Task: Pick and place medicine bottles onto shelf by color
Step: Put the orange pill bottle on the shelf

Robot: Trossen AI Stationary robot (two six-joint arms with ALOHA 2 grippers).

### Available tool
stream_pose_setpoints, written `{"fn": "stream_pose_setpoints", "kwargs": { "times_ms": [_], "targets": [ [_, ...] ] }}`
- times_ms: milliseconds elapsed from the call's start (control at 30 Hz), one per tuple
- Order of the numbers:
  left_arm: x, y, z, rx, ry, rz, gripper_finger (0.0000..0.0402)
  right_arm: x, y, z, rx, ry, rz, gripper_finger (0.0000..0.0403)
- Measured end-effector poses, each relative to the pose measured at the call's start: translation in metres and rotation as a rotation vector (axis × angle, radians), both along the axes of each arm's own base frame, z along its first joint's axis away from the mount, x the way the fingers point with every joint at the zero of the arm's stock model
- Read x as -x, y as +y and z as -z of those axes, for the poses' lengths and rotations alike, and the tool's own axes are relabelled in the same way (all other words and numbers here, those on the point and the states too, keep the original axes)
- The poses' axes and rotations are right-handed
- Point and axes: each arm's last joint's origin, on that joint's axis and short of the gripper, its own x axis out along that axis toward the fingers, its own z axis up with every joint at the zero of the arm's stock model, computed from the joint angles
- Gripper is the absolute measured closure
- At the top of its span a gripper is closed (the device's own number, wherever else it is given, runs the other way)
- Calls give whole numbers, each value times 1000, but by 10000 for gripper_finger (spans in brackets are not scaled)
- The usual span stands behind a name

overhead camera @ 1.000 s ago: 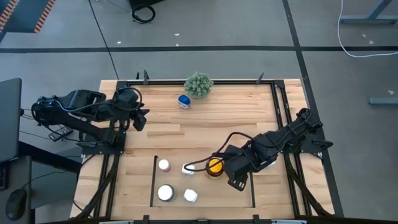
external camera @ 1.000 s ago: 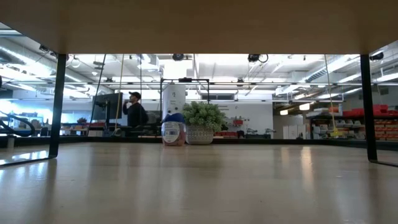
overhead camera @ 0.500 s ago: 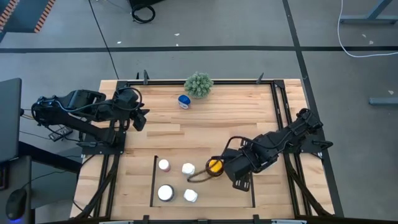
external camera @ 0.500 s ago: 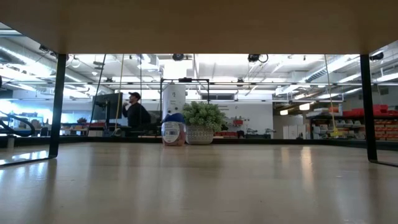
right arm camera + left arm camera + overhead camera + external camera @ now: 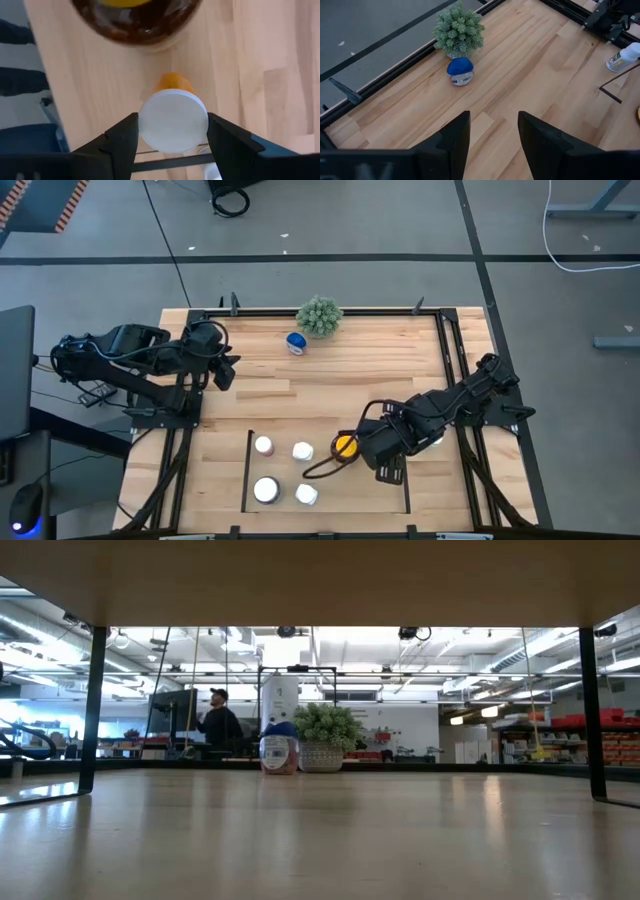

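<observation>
The right gripper (image 5: 172, 131) was clamped on a white-capped orange bottle (image 5: 172, 120) inside the shelf (image 5: 247, 470), beside the amber bottle (image 5: 344, 446) — the left gripper (image 5: 492, 135) hung released near the blue bottle (image 5: 460, 71)

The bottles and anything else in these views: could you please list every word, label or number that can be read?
Nothing is legible.
Blue bottle: its label shows print, too small to read.
White-capped bottle at the table edge: label blurred.
Amber bottle: no text visible.
Room signs behind the table: unreadable.
</observation>
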Motion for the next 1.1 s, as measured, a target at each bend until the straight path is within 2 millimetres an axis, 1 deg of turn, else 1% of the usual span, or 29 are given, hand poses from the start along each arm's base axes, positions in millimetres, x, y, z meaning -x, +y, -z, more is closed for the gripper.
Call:
{"fn": "stream_pose_setpoints", "kwargs": {
  "times_ms": [133,233,633,800,900,1100],
  "targets": [
    [0,0,0,0,0,0,230,0,0,14,-4,70,-8,178],
    [0,0,0,5,-3,-5,230,1,0,19,-15,99,4,178],
    [0,0,0,12,-9,-13,230,1,1,19,-15,100,7,169],
    [0,0,0,12,-10,-13,230,1,1,19,-20,102,46,165],
    [0,0,0,12,-9,-12,230,1,1,19,-21,102,58,151],
    [0,0,0,10,-8,-11,230,1,1,19,-26,104,98,108]
  ]
}}
